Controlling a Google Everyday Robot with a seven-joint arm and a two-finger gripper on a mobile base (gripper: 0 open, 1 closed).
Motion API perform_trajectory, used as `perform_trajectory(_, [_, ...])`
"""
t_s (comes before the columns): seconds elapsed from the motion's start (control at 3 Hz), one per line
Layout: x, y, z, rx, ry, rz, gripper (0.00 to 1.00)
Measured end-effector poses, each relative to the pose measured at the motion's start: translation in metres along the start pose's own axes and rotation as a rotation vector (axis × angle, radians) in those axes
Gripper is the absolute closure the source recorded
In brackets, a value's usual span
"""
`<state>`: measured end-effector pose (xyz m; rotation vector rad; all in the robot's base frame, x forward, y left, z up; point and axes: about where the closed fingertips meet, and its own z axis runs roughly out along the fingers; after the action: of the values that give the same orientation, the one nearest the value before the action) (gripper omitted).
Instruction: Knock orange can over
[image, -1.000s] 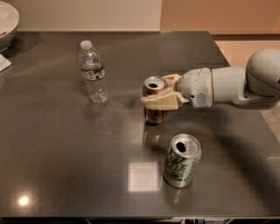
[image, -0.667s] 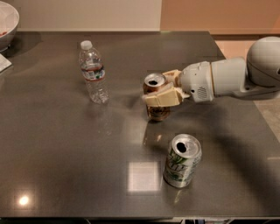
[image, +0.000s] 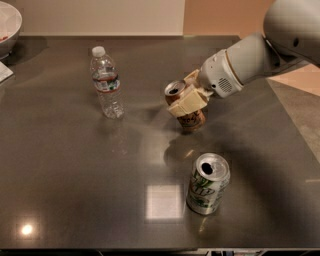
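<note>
Camera view:

1. The gripper (image: 180, 96) is right of frame centre. Its 2 fingers (image: 189, 101) are closed on the upper half of the orange can (image: 192, 120).
2. The orange can is tilted, with its top toward the upper left and its base off the table (image: 60, 175).
3. Recommended: tip the top leftward past balance, then release.
4. The table is open to the left. The water bottle (image: 106, 82) stands well apart at upper left, and the white-and-green can (image: 208, 184) stands near, below. The table's right edge is the closest edge.

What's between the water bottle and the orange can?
Only bare table lies between water bottle and orange can, seen in the camera view; the gripper clasps that can.
</note>
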<state>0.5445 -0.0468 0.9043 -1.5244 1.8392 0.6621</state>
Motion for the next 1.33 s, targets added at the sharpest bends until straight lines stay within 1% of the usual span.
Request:
perform_trajectory(0.33, [0.016, -0.015, 0.003, -0.026, 0.187, -0.004, 1.0])
perform_trajectory(0.67, [0.026, -0.027, 0.005, -0.051, 0.306, -0.021, 1.0])
perform_trajectory(1.0, [0.029, -0.034, 0.007, -0.066, 0.387, -0.053, 1.0])
perform_trajectory(1.33, [0.029, -0.037, 0.011, -0.079, 0.458, -0.104, 0.82])
